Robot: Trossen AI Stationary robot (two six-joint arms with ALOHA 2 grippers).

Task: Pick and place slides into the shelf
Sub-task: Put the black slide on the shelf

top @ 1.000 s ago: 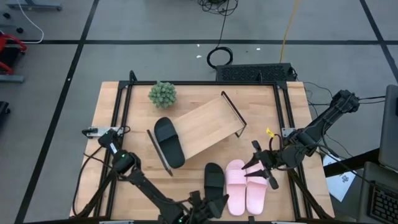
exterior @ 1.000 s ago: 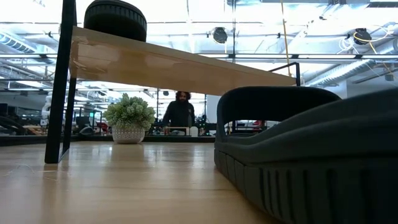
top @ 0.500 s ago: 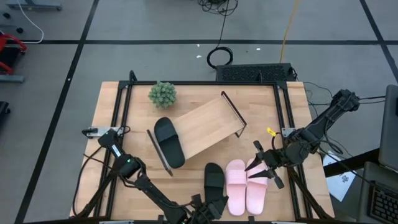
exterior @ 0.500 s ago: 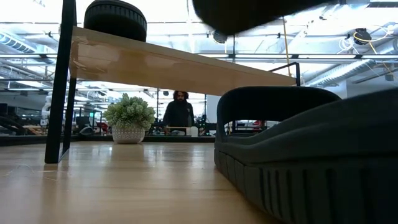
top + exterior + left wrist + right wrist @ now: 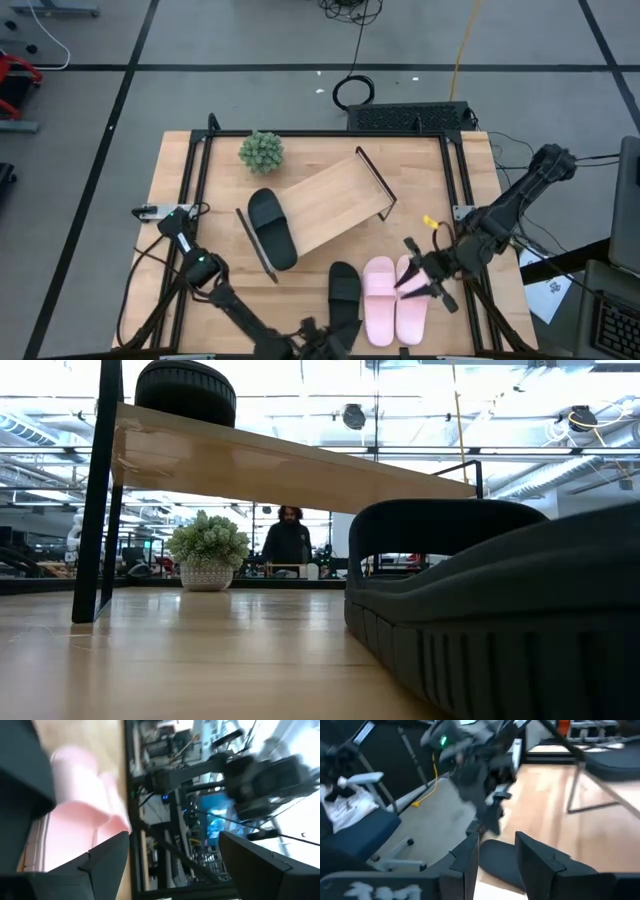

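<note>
The shelf (image 5: 330,205) is a light-wood board on black wire end frames, lying slantwise mid-table. One black slide (image 5: 272,228) lies sole down on its left end (image 5: 185,390). A second black slide (image 5: 345,288) lies on the table near the front edge, with the pink pair (image 5: 395,303) side by side to its right. My left gripper (image 5: 328,334) is open at the near edge by that black slide's heel, and nothing lies between its fingers (image 5: 175,865). My right gripper (image 5: 418,278) hovers open over the pink pair's far end.
A potted plant (image 5: 261,151) stands at the table's far left corner. Black frame rails (image 5: 190,190) run along the table's sides. In the low view a person (image 5: 290,540) stands in the room beyond the table. Bare wood lies left of the shelf.
My left gripper has gone a little toward the table's near edge and down, staying open beside the black slide's heel. The slides and the shelf lie where they were.
</note>
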